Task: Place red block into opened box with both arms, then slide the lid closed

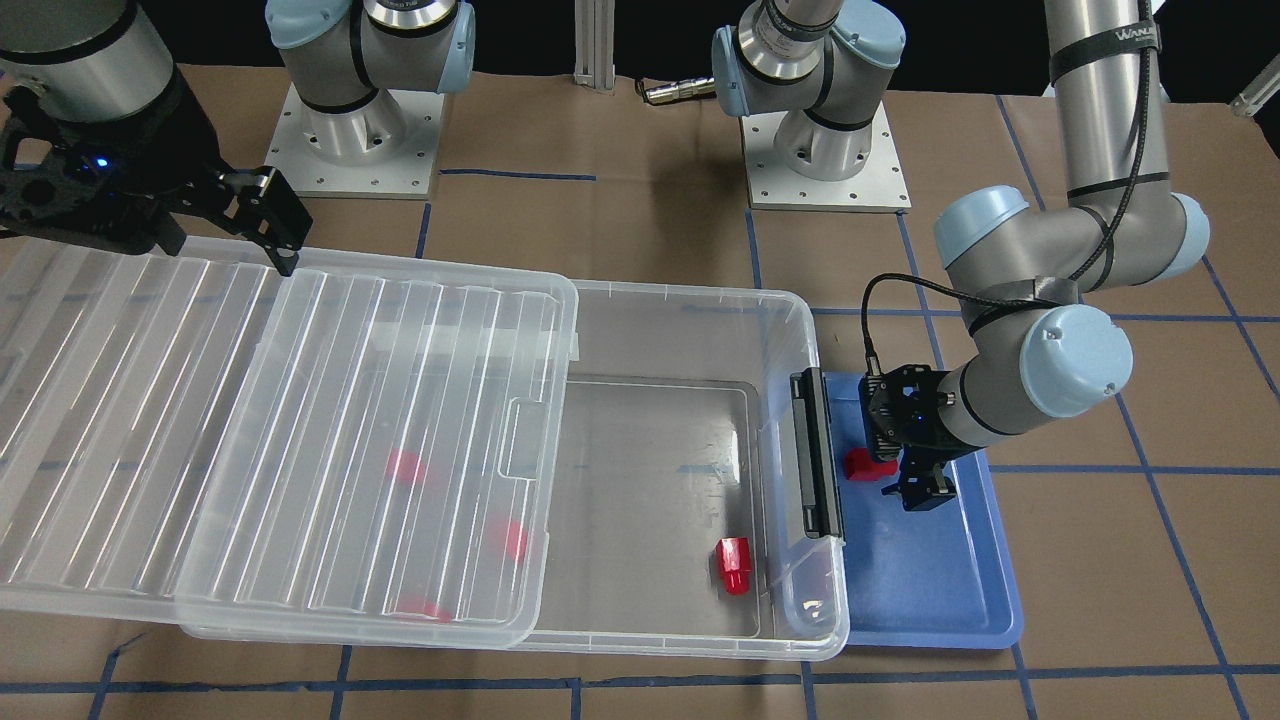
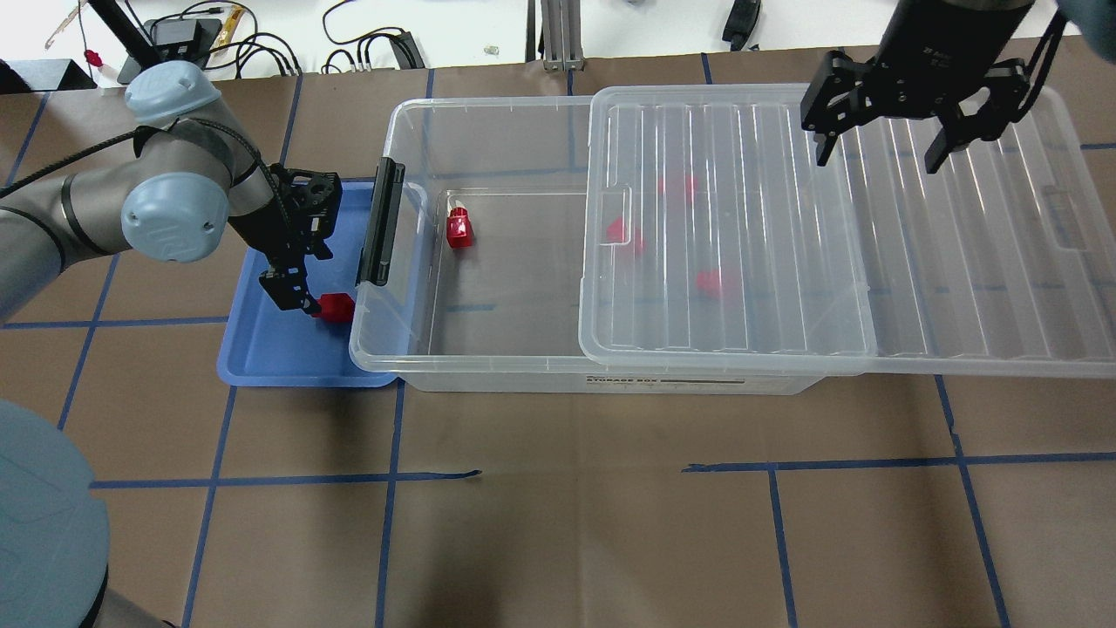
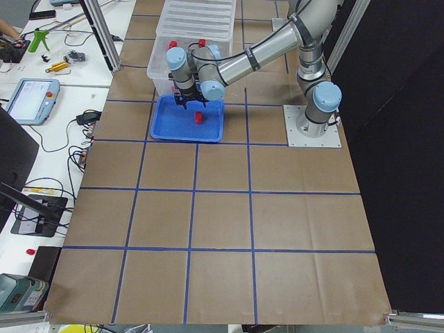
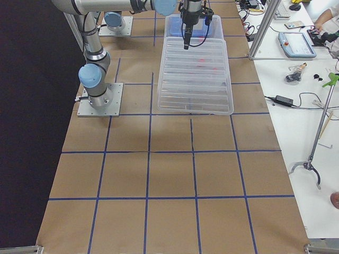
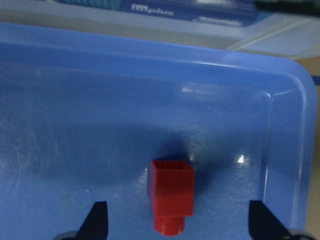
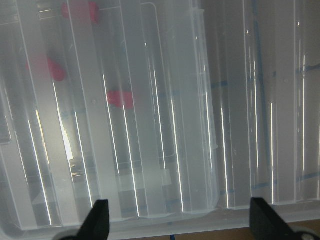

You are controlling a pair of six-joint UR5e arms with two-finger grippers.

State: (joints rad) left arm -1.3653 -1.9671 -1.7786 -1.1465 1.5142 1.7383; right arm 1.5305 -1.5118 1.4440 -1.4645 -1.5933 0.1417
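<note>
The red block (image 5: 171, 192) lies in the blue tray (image 5: 45, 125), seen right in the gap between the fingers (image 5: 97, 220) of the left gripper (image 5: 179, 215). Its round peg is at the end nearer the fingers. These fingers are spread wide and nothing is held. It cannot be told if they are level with the block or a bit above it.

The block is judged to be small, light and hard, and its shiny skin may be slippery. It is best taken by the two flat sides of its body, not by the round peg.

The left arm (image 2: 166, 214) is bent at the elbow, and its wrist is pointed down at the tray, just beside the box (image 2: 488, 371).

The right gripper (image 2: 878, 163) is also spread wide and empty, pointed down. The lid (image 2: 732, 262) lies under it, half over the box. The lid is judged thin, light and bendy, so it is better pushed at its end than squeezed.
</note>
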